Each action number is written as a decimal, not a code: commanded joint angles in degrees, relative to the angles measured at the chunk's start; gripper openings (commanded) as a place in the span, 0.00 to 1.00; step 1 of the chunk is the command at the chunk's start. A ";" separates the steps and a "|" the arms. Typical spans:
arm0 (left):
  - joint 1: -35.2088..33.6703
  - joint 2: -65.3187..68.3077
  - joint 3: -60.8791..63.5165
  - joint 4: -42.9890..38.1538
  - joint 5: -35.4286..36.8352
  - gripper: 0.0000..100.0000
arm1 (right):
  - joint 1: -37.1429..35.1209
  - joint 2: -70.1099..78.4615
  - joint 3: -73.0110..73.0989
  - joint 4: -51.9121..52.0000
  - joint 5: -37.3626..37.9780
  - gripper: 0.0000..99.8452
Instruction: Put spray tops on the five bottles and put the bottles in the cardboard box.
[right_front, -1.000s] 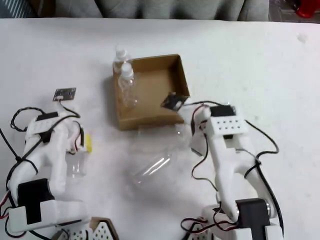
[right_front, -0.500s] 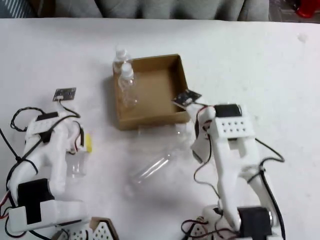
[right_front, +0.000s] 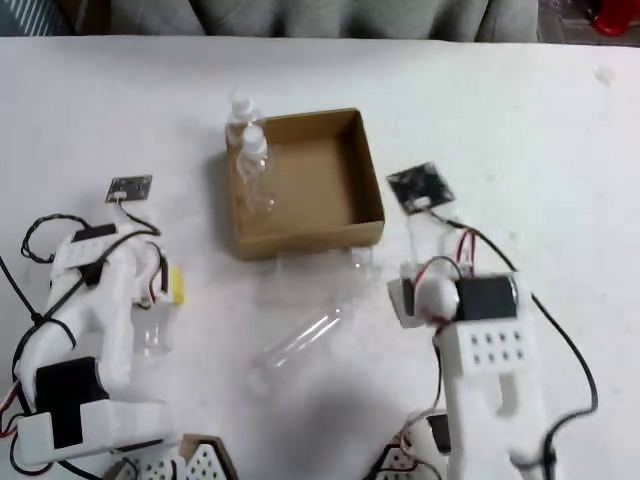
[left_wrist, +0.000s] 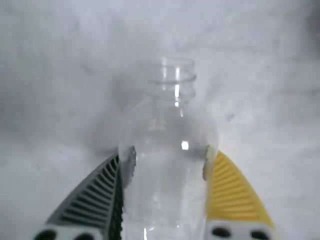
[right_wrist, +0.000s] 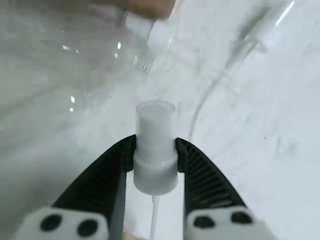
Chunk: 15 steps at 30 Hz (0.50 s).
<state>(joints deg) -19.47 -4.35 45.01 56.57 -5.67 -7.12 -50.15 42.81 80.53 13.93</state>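
Over on the left side of the table, the left gripper (left_wrist: 170, 159) has its fingers clamped on the body of an open-necked clear bottle (left_wrist: 172, 115), which stands upright, well apart from the cardboard box (right_front: 300, 243). Near the box's right front corner, the right gripper (right_wrist: 155, 150) is pinched round the collar of a spray top (right_wrist: 155, 125), thin tube trailing. Both look feather-light to me. The thin-walled bottle could dent or slip if squeezed hard, so gripping the body seems sensible. I'd hold the top by its stiff collar, never the tube.
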 joint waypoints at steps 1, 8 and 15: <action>0.84 0.13 -2.55 -1.32 -0.70 0.02 | 0.13 -7.52 -0.18 -2.68 -2.81 0.02; 1.63 0.13 -2.55 -1.41 -0.70 0.02 | 0.13 -19.82 -0.26 -8.92 -3.16 0.02; 1.80 0.13 -2.55 -1.41 -0.70 0.02 | -5.14 -26.86 -0.26 -19.91 -21.10 0.02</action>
<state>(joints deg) -18.59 -4.35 45.01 56.57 -5.67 -9.05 -74.68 42.99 65.23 0.22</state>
